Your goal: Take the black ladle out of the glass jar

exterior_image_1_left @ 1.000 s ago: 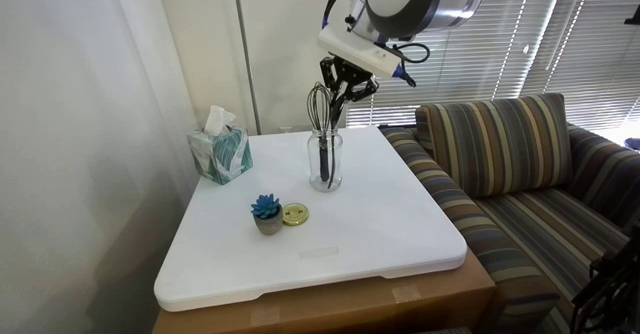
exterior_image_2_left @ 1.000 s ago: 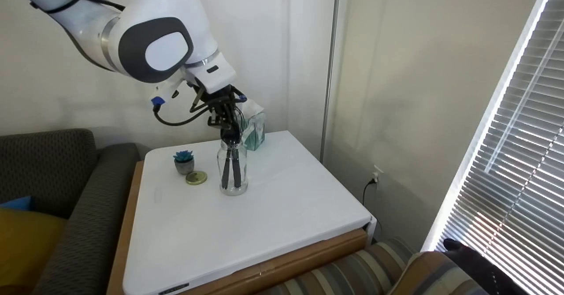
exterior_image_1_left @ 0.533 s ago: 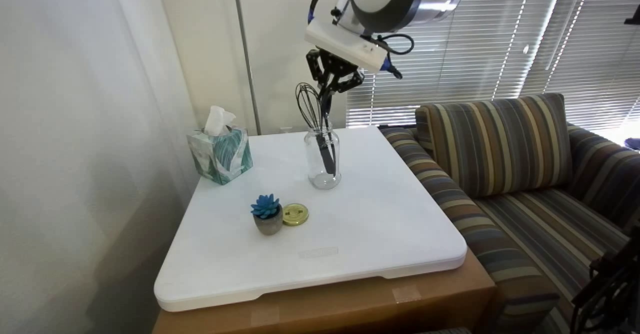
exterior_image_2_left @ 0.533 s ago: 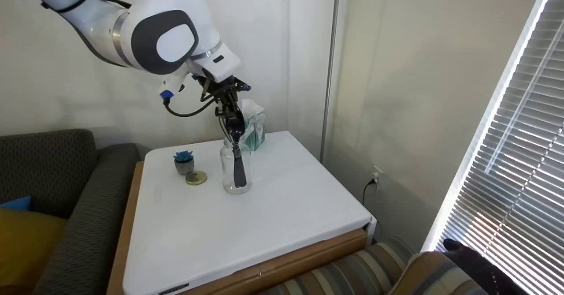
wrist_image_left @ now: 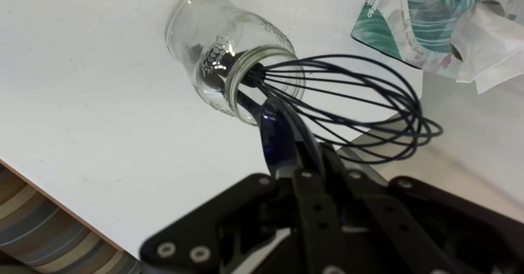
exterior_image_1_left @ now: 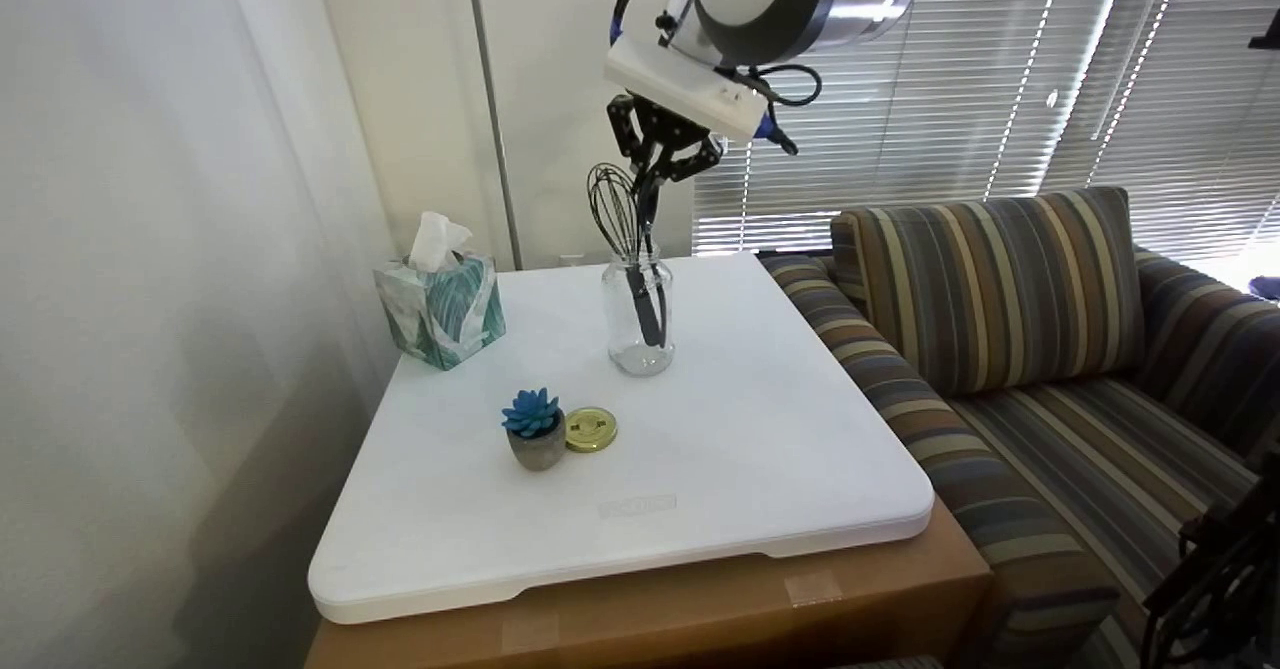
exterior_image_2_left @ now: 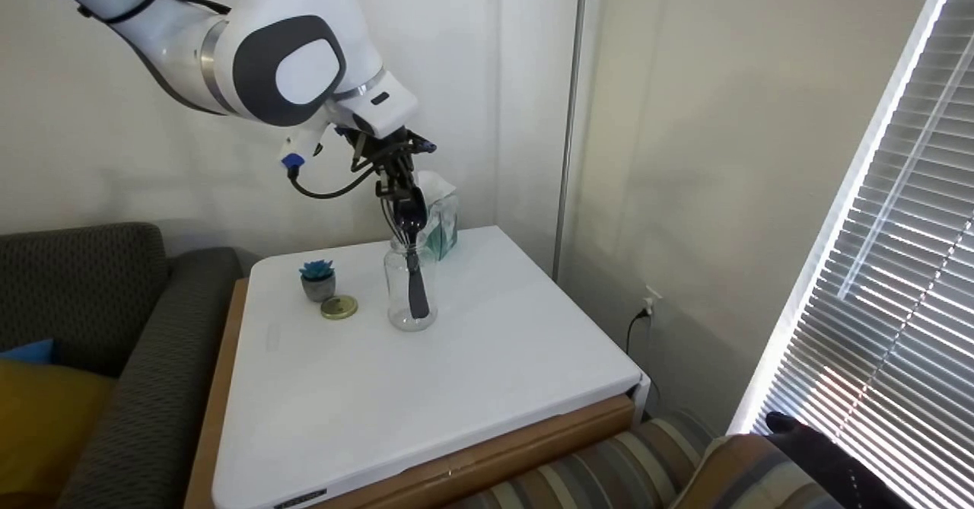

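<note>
The black ladle (wrist_image_left: 276, 130) is held bowl-up by my gripper (wrist_image_left: 315, 163). The gripper is shut on the rim of its scoop bowl, with one finger inside the bowl and the other outside. In both exterior views the gripper (exterior_image_1_left: 655, 164) (exterior_image_2_left: 399, 193) is above the glass jar (exterior_image_1_left: 620, 324) (exterior_image_2_left: 397, 288). The ladle's handle (exterior_image_2_left: 416, 292) still runs down through the jar's mouth, tilted, with its end above the jar bottom. The jar also shows in the wrist view (wrist_image_left: 200, 24), standing on the table.
A wire whisk (exterior_image_1_left: 612, 204) leans in the jar beside the ladle, its wires (wrist_image_left: 368, 102) close to the gripper. A teal tissue box (exterior_image_1_left: 440, 314), a small blue potted plant (exterior_image_1_left: 535, 434) and a gold lid (exterior_image_1_left: 590, 429) are on the white table (exterior_image_1_left: 760, 429).
My gripper has closed on the ladle and moved slightly sideways. The whisk has tilted, and the jar has shifted slightly the same way.
</note>
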Robot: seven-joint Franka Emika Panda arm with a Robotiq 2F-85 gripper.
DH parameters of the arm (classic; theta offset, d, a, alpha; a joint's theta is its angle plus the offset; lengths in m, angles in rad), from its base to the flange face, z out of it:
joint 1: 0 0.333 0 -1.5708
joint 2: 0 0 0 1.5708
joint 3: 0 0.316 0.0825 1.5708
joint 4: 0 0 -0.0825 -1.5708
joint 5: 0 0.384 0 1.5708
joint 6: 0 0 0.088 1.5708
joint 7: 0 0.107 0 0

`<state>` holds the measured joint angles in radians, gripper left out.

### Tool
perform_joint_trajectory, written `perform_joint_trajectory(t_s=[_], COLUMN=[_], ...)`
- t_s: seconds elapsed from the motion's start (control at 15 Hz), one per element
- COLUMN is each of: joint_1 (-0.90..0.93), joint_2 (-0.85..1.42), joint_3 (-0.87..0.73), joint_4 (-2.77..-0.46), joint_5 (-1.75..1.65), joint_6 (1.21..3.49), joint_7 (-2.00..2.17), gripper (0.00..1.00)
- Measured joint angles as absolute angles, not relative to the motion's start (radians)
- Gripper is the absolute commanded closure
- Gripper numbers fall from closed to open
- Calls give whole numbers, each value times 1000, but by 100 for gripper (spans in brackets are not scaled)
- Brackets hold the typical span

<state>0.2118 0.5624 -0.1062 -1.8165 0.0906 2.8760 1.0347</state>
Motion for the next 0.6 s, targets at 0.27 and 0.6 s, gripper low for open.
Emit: perform_joint_trajectory(t_s=[0.27, 0.6], joint_1=[230, 258], joint_2=[555, 552], joint_3=[-137, -169], joint_4=[-1816, -1814], joint_5=[91, 90], joint_6=[2878, 2885], joint_7=[1048, 1071], gripper=[98, 98])
